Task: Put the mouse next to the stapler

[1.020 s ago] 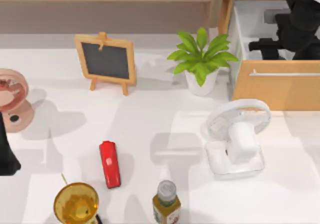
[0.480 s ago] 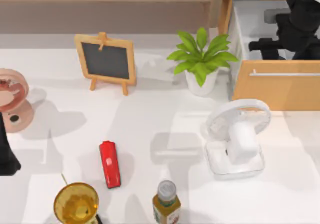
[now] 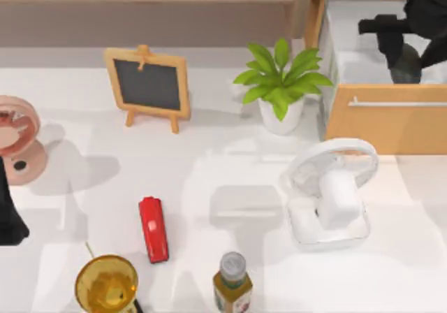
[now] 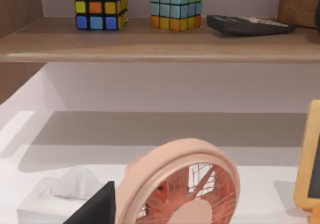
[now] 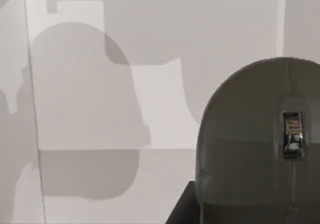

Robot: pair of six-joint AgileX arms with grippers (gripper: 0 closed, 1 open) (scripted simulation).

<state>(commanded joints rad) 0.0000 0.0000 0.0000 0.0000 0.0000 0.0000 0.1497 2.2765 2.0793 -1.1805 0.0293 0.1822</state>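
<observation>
Two arms are at the worktop [image 3: 230,166], and just one of them is over the open drawer [image 3: 384,117] at the far right corner. There the right claw [image 3: 405,51] hangs above the white drawer interior with the mouse [image 3: 407,63] between its fingers, a dark grey rounded shape seen from above just behind the wooden drawer front. The right wrist view gives what the top view cannot: the mouse [image 5: 260,144] close up, its smooth grey back and a small metallic scroll wheel on its centre line, with pale drawer surface beyond it. The mouse's long axis runs along that wheel line, away from the wrist camera.

The left arm [image 3: 8,215] is parked at the left edge of the worktop. Whether its claw is wide or narrow I cannot tell. Its wrist view looks over a pink fan [image 4: 182,184] to a shelf carrying two colour cubes [image 4: 175,8].

The stapler [image 3: 153,229] lies towards the near left of the worktop, well apart from the mouse. Its long axis runs roughly near-to-far, tilted slightly, its far end leaning a little towards the left edge. A yellow goblet [image 3: 106,285] is near it, and a bottle [image 3: 232,281] stands at the near edge.
</observation>
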